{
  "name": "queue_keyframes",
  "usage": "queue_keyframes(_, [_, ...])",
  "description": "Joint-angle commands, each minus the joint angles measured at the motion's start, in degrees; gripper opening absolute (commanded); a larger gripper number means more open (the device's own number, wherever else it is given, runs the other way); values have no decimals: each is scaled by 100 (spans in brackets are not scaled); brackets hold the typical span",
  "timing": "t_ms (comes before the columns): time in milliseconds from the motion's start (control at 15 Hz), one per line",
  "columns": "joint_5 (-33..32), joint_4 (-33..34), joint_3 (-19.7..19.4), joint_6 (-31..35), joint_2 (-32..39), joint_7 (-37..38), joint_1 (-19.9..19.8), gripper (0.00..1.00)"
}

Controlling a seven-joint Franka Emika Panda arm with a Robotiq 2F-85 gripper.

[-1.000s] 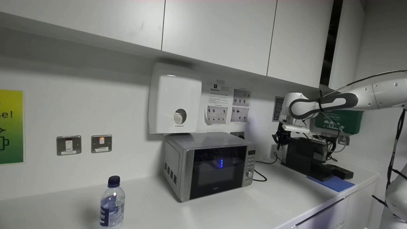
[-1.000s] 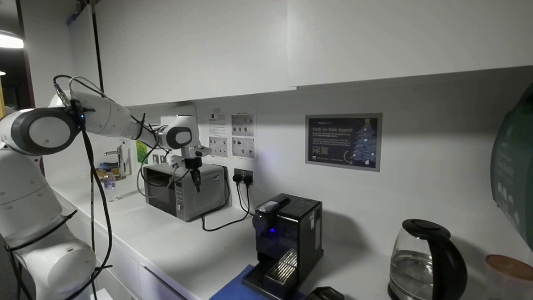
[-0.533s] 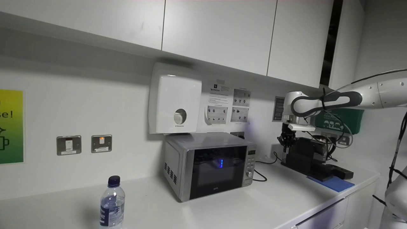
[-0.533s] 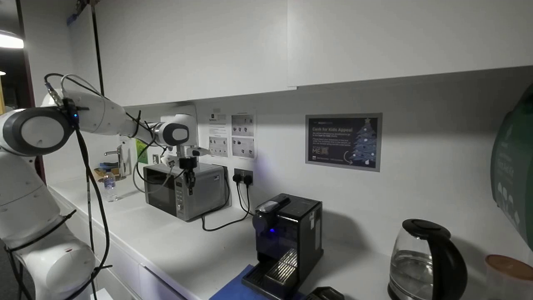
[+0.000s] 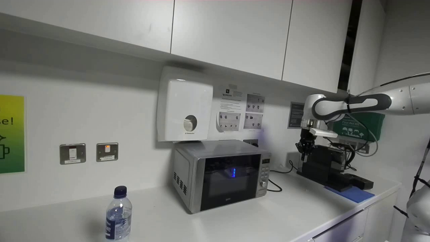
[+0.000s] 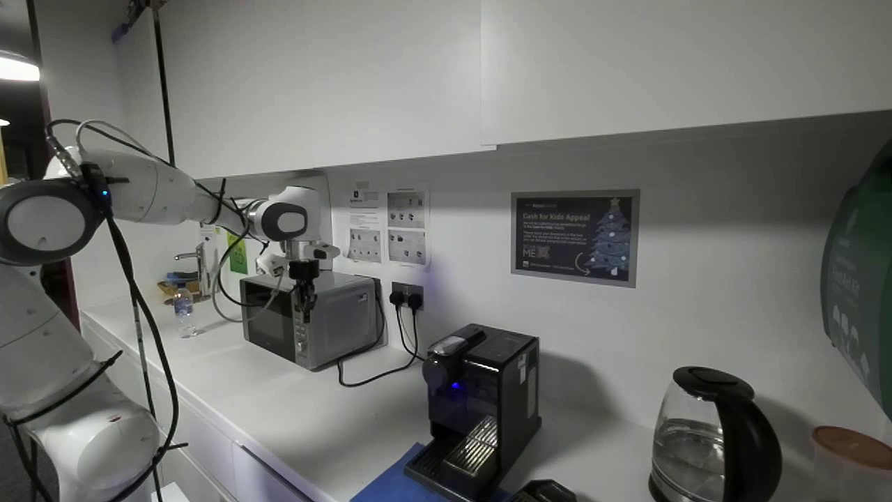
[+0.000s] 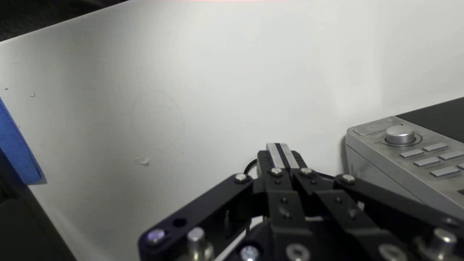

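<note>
Shifted away from the wall, it seems, since a second ago, my gripper hangs above the worktop, its fingers pressed together, holding nothing. Leftmost in the wrist view are the blue cloth and coffee machine: swinging wide, I could knock the latter. Mid-view, sinking low, I could snag the power cable. At right, near yet apart, sits the microwave oven: drifting sideways, I could clip its dial.

Between the microwave and the coffee machine, an open stretch of counter leaves the gripper free room below and toward the front. A black power cable loops across the rear of that gap, and wall cabinets limit height above.
</note>
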Motion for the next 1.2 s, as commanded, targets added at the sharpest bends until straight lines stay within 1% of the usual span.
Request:
queue_keyframes(0, [357,-298,154,-110,-398,-170,-33,0])
queue_keyframes(200, [582,-367,283,-160,-468,-106,1,0])
queue_keyframes(533, [796,-266,519,-183,-368,46,23,0])
queue_keyframes(867, [1076,-80,605,-104,-107,366,-24,0])
queue_keyframes(933, [935,-237,611,-42,-228,187,-16,1])
queue_keyframes(1133, [983,-217,612,-41,-173,268,-19,1])
